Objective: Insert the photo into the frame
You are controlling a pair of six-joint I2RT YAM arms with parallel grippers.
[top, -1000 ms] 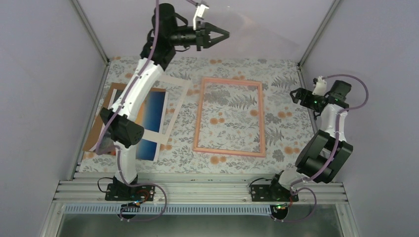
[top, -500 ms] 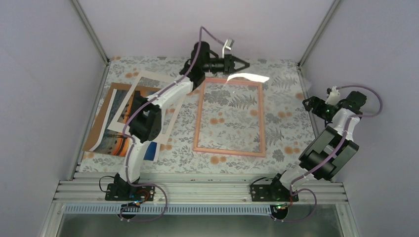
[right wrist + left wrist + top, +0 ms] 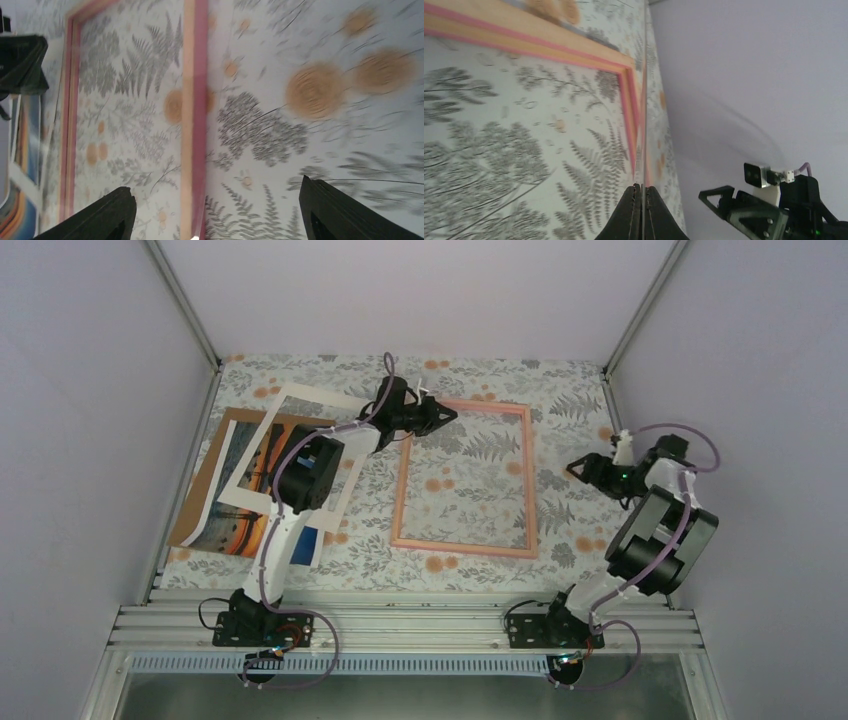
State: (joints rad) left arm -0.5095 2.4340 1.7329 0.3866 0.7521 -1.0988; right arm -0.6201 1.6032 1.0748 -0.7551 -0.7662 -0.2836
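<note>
The pink frame (image 3: 400,480) lies flat mid-table, showing only tablecloth inside; it also shows in the left wrist view (image 3: 574,55) and the right wrist view (image 3: 195,100). The photo (image 3: 240,530), an orange and blue sunset print, lies at the left, partly under a white mat (image 3: 300,398). My left gripper (image 3: 440,418) is low at the frame's far left corner. It is shut (image 3: 642,189) on the edge of a thin clear sheet (image 3: 643,125), seen edge-on. My right gripper (image 3: 585,465) is open and empty (image 3: 220,220) just right of the frame's right side.
A brown backing board (image 3: 195,510) lies under the photo and mat at the left edge. Enclosure walls and metal posts (image 3: 180,300) bound the table. A metal rail (image 3: 400,625) runs along the near edge by the arm bases.
My left arm has come down from high at the back to the frame's far left corner, bringing the clear sheet. My right gripper has moved left and lower, toward the frame's right side.
</note>
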